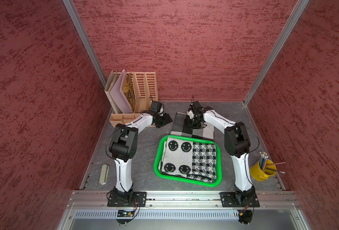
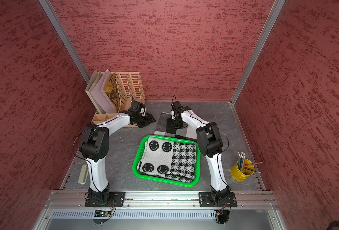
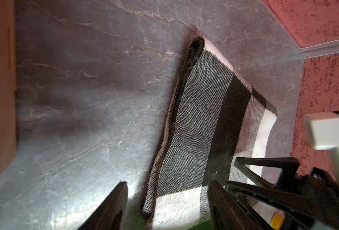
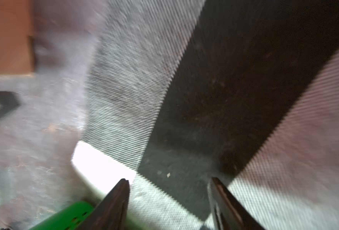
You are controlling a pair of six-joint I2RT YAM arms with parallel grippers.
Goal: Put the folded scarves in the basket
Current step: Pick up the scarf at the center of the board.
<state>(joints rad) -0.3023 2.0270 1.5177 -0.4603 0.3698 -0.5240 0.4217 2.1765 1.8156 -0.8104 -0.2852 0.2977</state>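
While both arms reach to the far half of the table, the layout reads as follows.

Basket: the green basket [image 1: 157, 159] sits mid-table between the two arm bases, and a folded scarf with smiley faces and checks [image 1: 186, 159] fills it almost rim to rim.
Striped scarf: a second folded scarf [image 1: 179, 125], in grey, black and white bands, lies flat on the table just behind the basket; its near edge meets the basket's far rim.
Left gripper: the left gripper [image 3: 167, 199] hovers beside the striped scarf's left folded edge, jaws spread, nothing between them.
Right gripper: the right gripper [image 4: 169, 191] hangs over the striped scarf's black band, jaws parted and empty; the view is blurred.
Left margin: a tan file organizer [image 1: 142, 89] fills the far left corner, close to the left gripper.
Right margin: a yellow pencil cup [image 1: 261, 171] stands near the right edge, apart from the basket.
Open room: bare table [image 1: 144, 151] shows on both sides of the basket.
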